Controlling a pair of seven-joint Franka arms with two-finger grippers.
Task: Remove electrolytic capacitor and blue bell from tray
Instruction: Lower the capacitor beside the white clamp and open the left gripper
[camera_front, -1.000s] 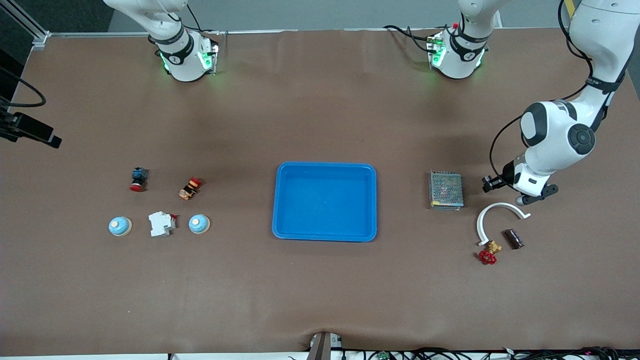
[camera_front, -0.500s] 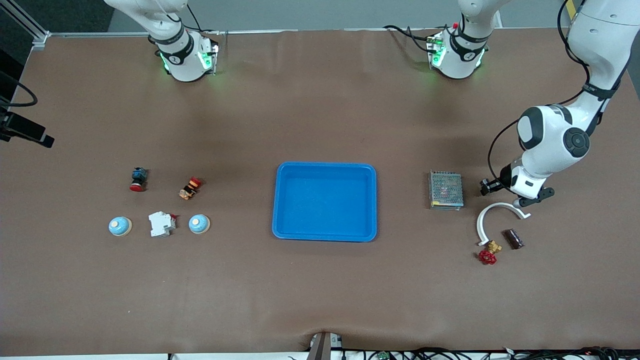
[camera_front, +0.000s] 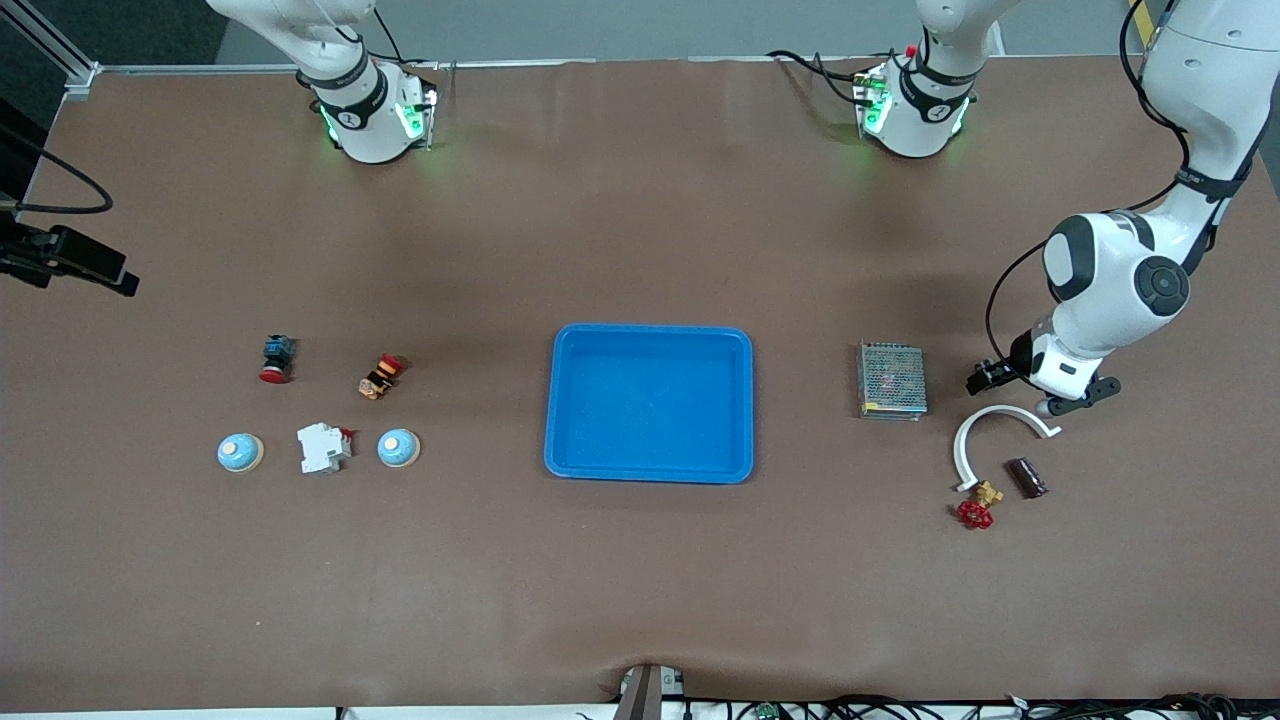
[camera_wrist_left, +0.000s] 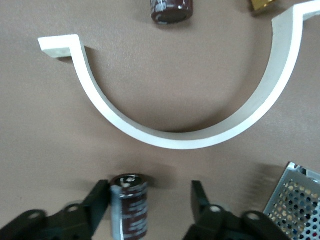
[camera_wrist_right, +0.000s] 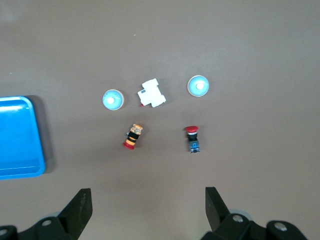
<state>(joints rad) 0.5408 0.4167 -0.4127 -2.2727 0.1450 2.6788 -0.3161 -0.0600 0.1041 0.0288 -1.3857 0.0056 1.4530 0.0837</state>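
A dark brown capacitor (camera_wrist_left: 129, 205) lies between my left gripper's (camera_wrist_left: 150, 192) open fingers. It touches one finger and stands apart from the other. In the front view that gripper (camera_front: 1045, 398) is low over the table at the left arm's end, and its hand hides this capacitor. A second capacitor (camera_front: 1027, 477) lies nearer the front camera and also shows in the left wrist view (camera_wrist_left: 171, 10). Two blue bells (camera_front: 240, 452) (camera_front: 398, 448) sit at the right arm's end. My right gripper (camera_wrist_right: 147, 200) is open and empty, high over them (camera_wrist_right: 112, 99) (camera_wrist_right: 198, 85).
A blue tray (camera_front: 648, 330) sits mid-table. A white arc clamp (camera_front: 975, 425), a mesh power supply (camera_front: 892, 380) and a red valve (camera_front: 975, 512) lie around the left gripper. A white breaker (camera_front: 322, 447), a red push-button (camera_front: 276, 360) and an orange switch (camera_front: 380, 377) lie by the bells.
The left arm's hand has shifted slightly by the white arc's end. Nothing on the table has moved.
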